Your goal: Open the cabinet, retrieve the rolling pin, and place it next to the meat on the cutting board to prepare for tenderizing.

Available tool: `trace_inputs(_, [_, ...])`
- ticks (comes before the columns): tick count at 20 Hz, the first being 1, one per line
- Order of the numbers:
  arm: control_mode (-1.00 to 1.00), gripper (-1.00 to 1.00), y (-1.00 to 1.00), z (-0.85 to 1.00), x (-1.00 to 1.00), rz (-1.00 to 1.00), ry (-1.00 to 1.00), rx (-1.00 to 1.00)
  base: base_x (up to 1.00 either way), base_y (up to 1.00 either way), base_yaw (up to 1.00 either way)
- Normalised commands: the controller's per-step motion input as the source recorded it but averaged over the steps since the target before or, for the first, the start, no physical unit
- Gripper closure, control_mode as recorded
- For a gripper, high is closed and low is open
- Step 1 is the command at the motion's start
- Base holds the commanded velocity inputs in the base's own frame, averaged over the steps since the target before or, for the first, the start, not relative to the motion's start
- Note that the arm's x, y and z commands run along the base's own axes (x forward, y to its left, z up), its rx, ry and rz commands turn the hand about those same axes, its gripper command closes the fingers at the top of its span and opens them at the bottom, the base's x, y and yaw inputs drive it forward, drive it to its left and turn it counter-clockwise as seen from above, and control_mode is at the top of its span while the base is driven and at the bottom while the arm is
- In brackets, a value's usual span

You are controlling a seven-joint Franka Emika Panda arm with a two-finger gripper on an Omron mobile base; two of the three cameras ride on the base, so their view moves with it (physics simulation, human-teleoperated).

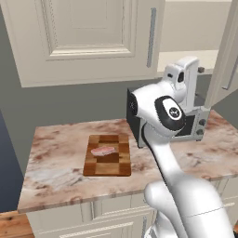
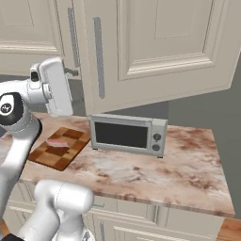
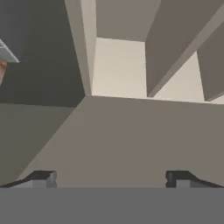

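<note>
Nearest the base, the cutting board (image 1: 107,155) lies flat on the marbled counter (image 1: 56,167), its dark and light brown blocks in a checker pattern. The meat (image 1: 102,150), a small pinkish-red slab with pale streaks, sits on the board's far half. Just beside the board stands the grey toaster oven (image 2: 128,134). Above it the gripper (image 3: 109,177) is raised, its fingers (image 3: 41,177) spread wide with nothing between them, facing the inside of the cabinet (image 2: 155,42). The cabinet is cream with raised panels and long grey bar handles; one door (image 1: 225,56) stands swung out, plain beige showing inside.
</note>
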Motion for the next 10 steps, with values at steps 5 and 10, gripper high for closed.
trace_inputs(5, [-1.0,-1.0,-0.18,0.0,0.16,-0.23,0.03,-0.07,0.0,0.0,0.0])
trace_inputs(10, [-1.0,-1.0,-0.31,0.0,0.06,-0.18,0.05,-0.03,0.0,0.0,0.0])
